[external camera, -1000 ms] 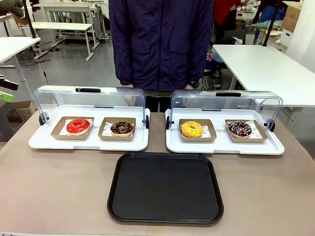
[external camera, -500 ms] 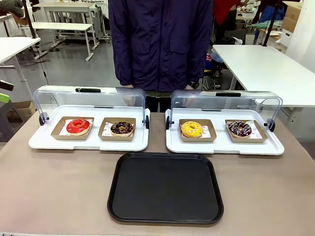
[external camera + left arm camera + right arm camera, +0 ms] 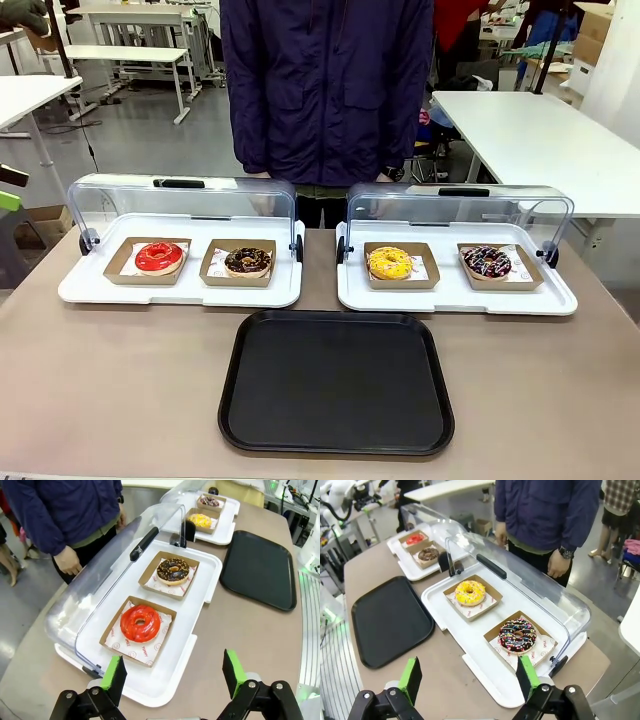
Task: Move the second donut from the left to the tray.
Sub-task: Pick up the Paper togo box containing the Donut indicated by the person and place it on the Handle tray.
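The second donut from the left (image 3: 247, 261), dark chocolate icing with pale flecks, sits in its brown cardboard holder on the left white tray (image 3: 180, 292), under the raised clear lid. It also shows as the chocolate donut (image 3: 173, 571) in the left wrist view and the chocolate donut (image 3: 428, 554) in the right wrist view. The black tray (image 3: 336, 380) lies bare in front of both white trays. My left gripper (image 3: 172, 675) hangs open off to the left of the left tray, beyond the red donut (image 3: 140, 623). My right gripper (image 3: 470, 677) is open off beyond the right white tray's outer end.
The right white tray (image 3: 455, 295) holds a yellow donut (image 3: 390, 262) and a sprinkled chocolate donut (image 3: 487, 262). Both clear lids stand tilted open toward the person (image 3: 325, 90) at the far side, whose hands hang just behind the lids.
The bit of my left gripper at the front view's left edge has slipped slightly farther out of the picture. Donuts, trays and person are unmoved.
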`<state>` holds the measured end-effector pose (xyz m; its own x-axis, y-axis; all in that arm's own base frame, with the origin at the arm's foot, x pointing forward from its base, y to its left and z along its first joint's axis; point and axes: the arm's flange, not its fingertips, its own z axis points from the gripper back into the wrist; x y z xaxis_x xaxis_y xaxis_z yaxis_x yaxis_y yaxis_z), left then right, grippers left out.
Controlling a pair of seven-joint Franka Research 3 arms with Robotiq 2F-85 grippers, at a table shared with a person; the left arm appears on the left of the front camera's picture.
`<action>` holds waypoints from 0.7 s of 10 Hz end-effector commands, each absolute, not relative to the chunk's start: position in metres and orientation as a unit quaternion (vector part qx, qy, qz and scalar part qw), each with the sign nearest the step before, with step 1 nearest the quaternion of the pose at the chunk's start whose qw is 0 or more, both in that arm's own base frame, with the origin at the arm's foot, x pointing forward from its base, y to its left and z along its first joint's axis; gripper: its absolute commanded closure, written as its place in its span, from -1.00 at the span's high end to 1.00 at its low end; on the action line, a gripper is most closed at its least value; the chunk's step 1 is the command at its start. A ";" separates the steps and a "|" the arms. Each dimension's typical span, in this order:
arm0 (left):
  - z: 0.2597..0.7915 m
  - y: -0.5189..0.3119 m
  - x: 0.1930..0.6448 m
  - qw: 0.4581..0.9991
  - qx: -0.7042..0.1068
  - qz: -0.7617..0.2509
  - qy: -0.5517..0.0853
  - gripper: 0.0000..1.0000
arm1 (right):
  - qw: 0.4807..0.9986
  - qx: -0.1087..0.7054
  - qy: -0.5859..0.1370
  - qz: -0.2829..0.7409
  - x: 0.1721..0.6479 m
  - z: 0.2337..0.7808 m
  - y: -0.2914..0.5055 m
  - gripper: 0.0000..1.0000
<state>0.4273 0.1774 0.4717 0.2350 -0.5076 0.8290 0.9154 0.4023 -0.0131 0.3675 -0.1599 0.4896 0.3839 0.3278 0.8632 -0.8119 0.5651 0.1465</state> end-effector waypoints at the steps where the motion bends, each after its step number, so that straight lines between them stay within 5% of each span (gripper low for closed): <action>1: 0.472 0.178 0.427 0.736 -0.266 -0.480 -0.396 1.00 | 0.767 0.291 -0.435 0.372 0.371 0.491 -0.162 1.00; 7: 0.472 0.178 0.427 0.736 -0.266 -0.480 -0.396 1.00 | 0.767 0.291 -0.435 0.372 0.371 0.491 -0.162 1.00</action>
<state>0.4270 0.1777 0.4717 0.2353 -0.5068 0.8293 0.9155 0.4022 -0.0140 0.3664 -0.1602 0.4906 0.3806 0.3198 0.8677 -0.8115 0.5654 0.1476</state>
